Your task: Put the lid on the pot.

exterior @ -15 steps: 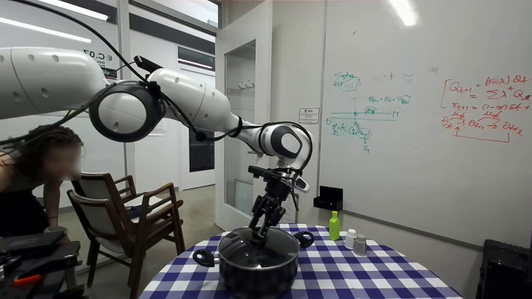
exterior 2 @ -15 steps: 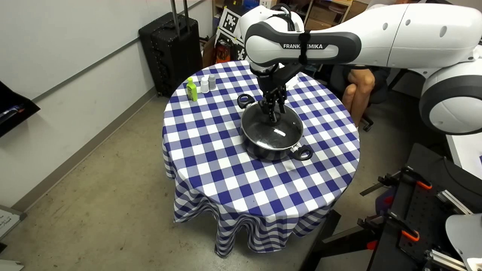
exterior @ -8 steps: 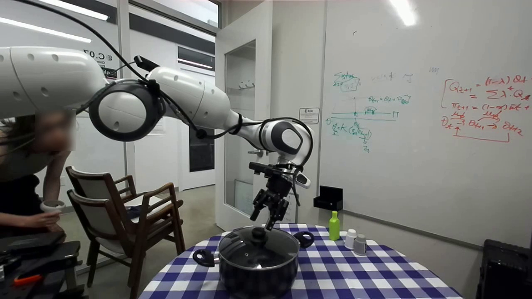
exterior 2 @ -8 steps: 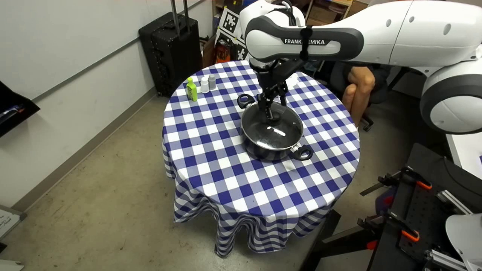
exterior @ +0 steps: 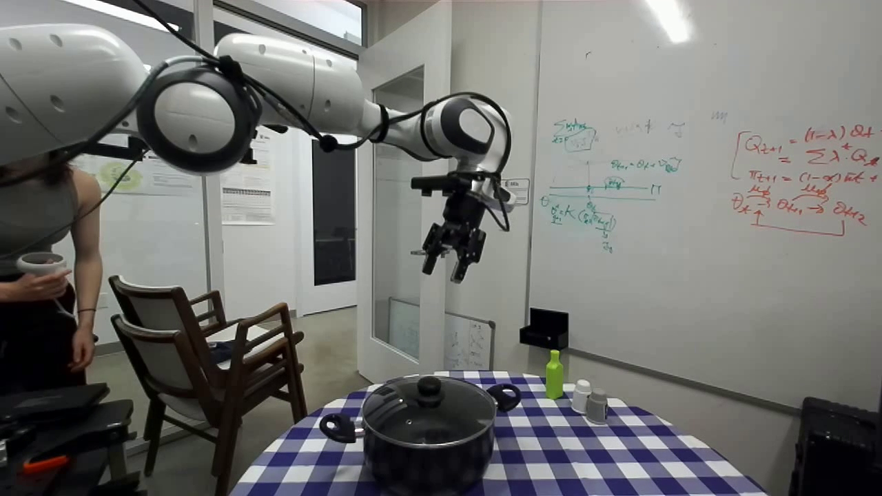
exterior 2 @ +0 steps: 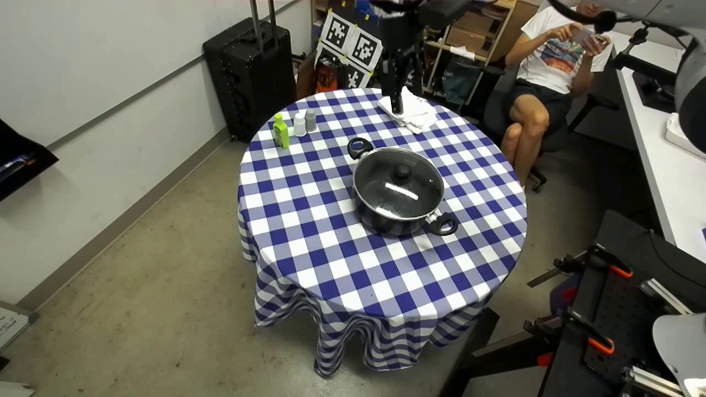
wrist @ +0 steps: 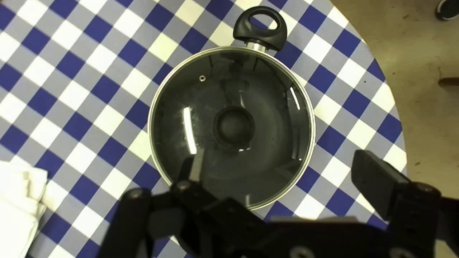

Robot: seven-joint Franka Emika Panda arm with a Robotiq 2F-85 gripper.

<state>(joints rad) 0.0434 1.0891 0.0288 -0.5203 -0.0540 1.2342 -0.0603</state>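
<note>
The dark glass lid (exterior: 413, 417) lies level on the black pot (exterior: 428, 468), its silver rim following the pot's top all round in both exterior views. At the lid's centre the black knob (exterior 2: 402, 172) is free of any contact. My gripper (exterior: 443, 274) hangs well above the table, higher than the lid, with its jaws spread and nothing between them. In the wrist view the fingers of the gripper (wrist: 279, 163) stand wide apart, and the lid (wrist: 265, 100) shows whole except where the lower left finger covers part of its edge.
The round table wears a blue-and-white checked cloth (exterior 2: 325, 231). A green bottle (exterior 2: 281, 131), a white shaker (exterior 2: 299, 124) and a grey shaker (exterior 2: 311, 120) stand near its edge. A folded white cloth (exterior 2: 413, 114) lies at the far side. A person (exterior: 41, 275) stands by the chairs.
The gripper was around the knob one second ago. It has since opened, let go of the knob and risen high above the pot. Lid and pot have stayed in place.
</note>
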